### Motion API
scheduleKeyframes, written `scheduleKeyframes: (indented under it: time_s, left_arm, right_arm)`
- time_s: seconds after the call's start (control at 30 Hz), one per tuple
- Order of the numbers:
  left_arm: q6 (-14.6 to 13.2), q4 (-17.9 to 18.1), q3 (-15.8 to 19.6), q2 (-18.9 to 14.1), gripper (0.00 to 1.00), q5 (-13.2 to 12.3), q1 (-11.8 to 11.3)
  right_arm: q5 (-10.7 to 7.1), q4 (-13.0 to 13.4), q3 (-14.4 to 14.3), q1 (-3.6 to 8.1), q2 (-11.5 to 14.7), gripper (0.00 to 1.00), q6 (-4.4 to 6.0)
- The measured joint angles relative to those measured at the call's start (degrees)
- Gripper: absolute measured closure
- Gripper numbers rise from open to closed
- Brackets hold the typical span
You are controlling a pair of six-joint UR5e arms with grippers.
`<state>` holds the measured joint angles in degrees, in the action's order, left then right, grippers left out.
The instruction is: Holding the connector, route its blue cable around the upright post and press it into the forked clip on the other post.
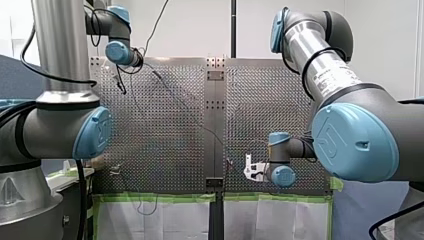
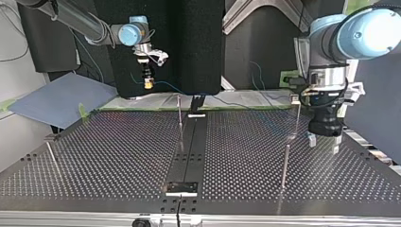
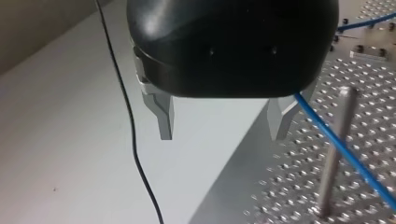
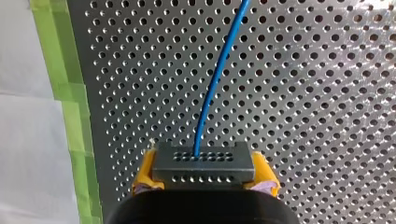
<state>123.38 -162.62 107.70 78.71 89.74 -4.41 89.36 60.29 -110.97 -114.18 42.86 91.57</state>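
Observation:
My right gripper (image 4: 203, 173) is shut on a black connector (image 4: 203, 163), held between its yellow pads (image 4: 145, 171). A blue cable (image 4: 215, 79) runs out of the connector over the perforated table (image 4: 327, 93). In the top view this gripper (image 2: 148, 84) hangs above the table's far edge. My left gripper (image 3: 222, 127) is open with nothing between its metal fingers (image 3: 162, 119). The blue cable (image 3: 348, 156) passes beside it, near an upright post (image 3: 334, 158). In the top view my left gripper (image 2: 323, 141) hovers at the right, close to two thin posts (image 2: 285, 163) (image 2: 298, 116).
Another thin post (image 2: 179, 113) stands near the middle by a dark centre strip (image 2: 191, 146), and a leaning one (image 2: 53, 156) at the top view's left. Green tape (image 4: 70, 107) lines the table edge. A thin black wire (image 3: 133, 140) hangs beside my left gripper.

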Motion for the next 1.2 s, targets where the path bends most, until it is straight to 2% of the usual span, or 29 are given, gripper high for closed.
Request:
scheduleKeyframes:
  time_s: [0.37,0.53,0.93,1.2]
  left_arm:
    - [0.9,-0.4,-3.2,1.1,0.0,-0.5,0.4]
    - [2.1,-0.8,-5.6,2.9,0.0,-0.7,0.6]
    - [2.5,-2.4,-12.1,7.8,0.0,-1.2,1.6]
    - [3.9,-2.4,-15.6,8.9,0.0,-0.8,1.4]
  right_arm:
    - [-0.49,0.2,0.0,-0.14,0.0,1.0,0.03]
    - [-0.49,0.2,0.0,-0.17,0.0,1.0,0.03]
    - [-0.49,0.4,0.0,-0.2,0.0,1.0,0.03]
    - [-0.49,0.3,0.0,-0.21,0.0,1.0,0.03]
